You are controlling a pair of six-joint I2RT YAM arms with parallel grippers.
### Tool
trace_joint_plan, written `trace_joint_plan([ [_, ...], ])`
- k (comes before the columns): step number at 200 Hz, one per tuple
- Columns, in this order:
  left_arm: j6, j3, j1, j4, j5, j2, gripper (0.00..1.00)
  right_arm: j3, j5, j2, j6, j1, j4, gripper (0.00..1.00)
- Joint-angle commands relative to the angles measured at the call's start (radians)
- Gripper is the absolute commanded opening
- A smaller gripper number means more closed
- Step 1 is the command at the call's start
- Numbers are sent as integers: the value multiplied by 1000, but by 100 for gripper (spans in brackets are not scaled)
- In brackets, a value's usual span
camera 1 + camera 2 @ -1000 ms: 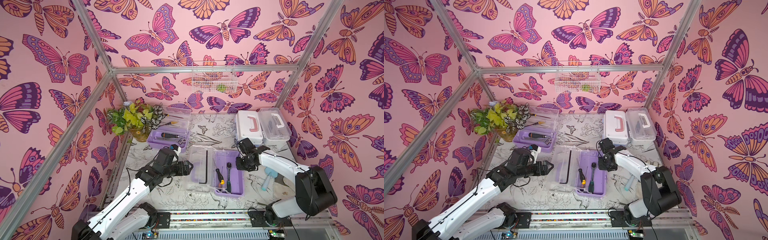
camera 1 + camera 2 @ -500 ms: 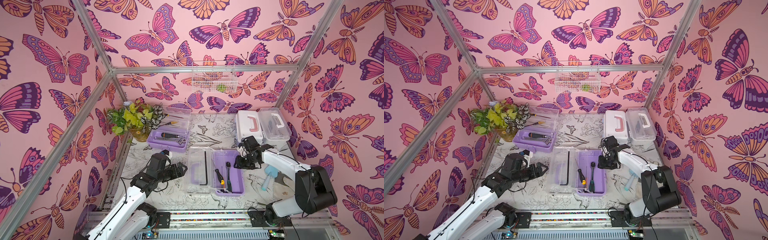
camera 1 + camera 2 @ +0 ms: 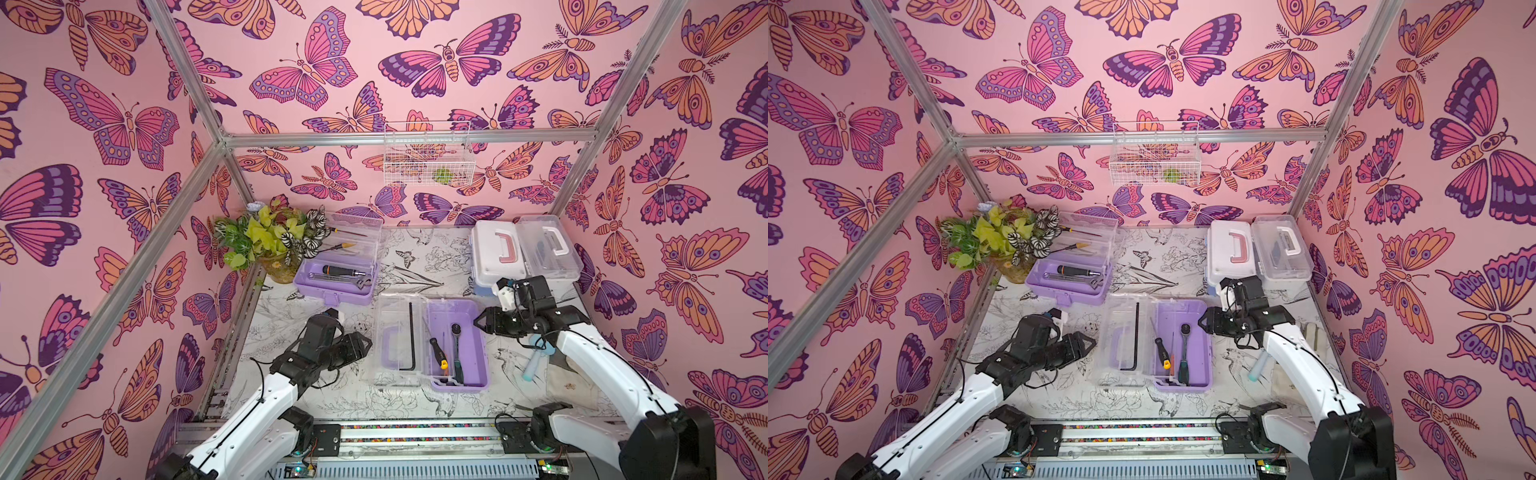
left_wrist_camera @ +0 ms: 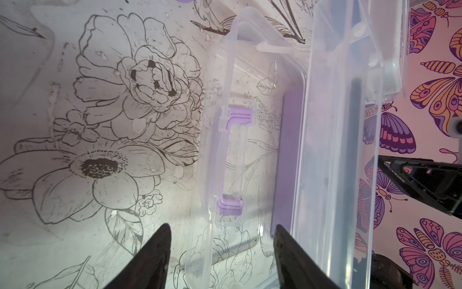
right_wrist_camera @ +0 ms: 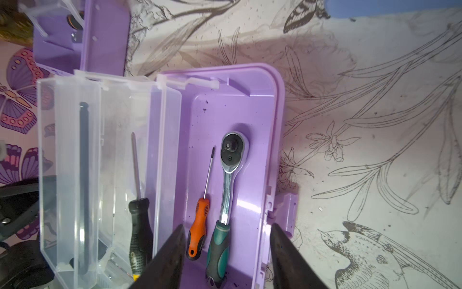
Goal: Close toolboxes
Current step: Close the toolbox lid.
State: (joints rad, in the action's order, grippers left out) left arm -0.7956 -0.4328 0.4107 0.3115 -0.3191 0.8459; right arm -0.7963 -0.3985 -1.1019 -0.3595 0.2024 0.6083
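**A:** The left gripper [image 4: 222, 226]: is it holding anything?

**B:** No. Its jaws stand apart and empty, low beside the clear lid [image 3: 397, 336]. In the wrist view the lid's outer rim runs between them. Whether they touch it, I can't tell.

**A:** And the right gripper [image 5: 227, 226]?

**B:** Spread too, and empty. It hovers at the opposite side, over the latch edge of the near lilac toolbox [image 3: 457, 332].

**A:** So that box lies open, mid-table?

**B:** Yes, with the lid folded out flat and a hex key [image 3: 411, 336] lying in it. Behind it, the far lilac toolbox [image 3: 332, 286] is open as well. The white-lidded toolbox [image 3: 496, 253] and the clear-lidded white toolbox [image 3: 548, 249] look shut.

**A:** How should the lid handle?

**B:** Light, thin and springy, likely slick. I'd take the long free rim near its lilac handle [image 4: 235, 162] and lift from below. The key will probably slide as the lid tips.
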Motion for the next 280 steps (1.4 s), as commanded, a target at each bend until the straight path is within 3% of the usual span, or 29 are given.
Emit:
trace_joint_plan([
  [1,-7,33,-7,-61,-24,22,63,20,-20,20,-21,-17,-6,55],
  [26,11,52,-4,-91,-38,82,62,19,-38,0,-15,-17,-3,54],
  [137,104,17,38,-175,-90,319,35,11,-21,-95,-52,-17,-28,51],
  [173,135,-12,48,-126,-57,328,7,-40,67,-102,-31,-17,6,50],
  [192,155,-47,55,-50,-22,310,5,-145,163,-143,17,-17,127,46],
  [208,169,-83,73,12,15,287,3,-217,235,-188,20,-17,198,35],
  [249,208,-180,103,164,94,229,0,-152,60,-194,-70,-17,5,32],
  [265,219,-199,105,197,104,212,0,-110,66,-199,-70,-22,-28,29],
  [280,227,-217,106,226,110,201,0,-87,-13,-217,-52,-40,-67,29],
])
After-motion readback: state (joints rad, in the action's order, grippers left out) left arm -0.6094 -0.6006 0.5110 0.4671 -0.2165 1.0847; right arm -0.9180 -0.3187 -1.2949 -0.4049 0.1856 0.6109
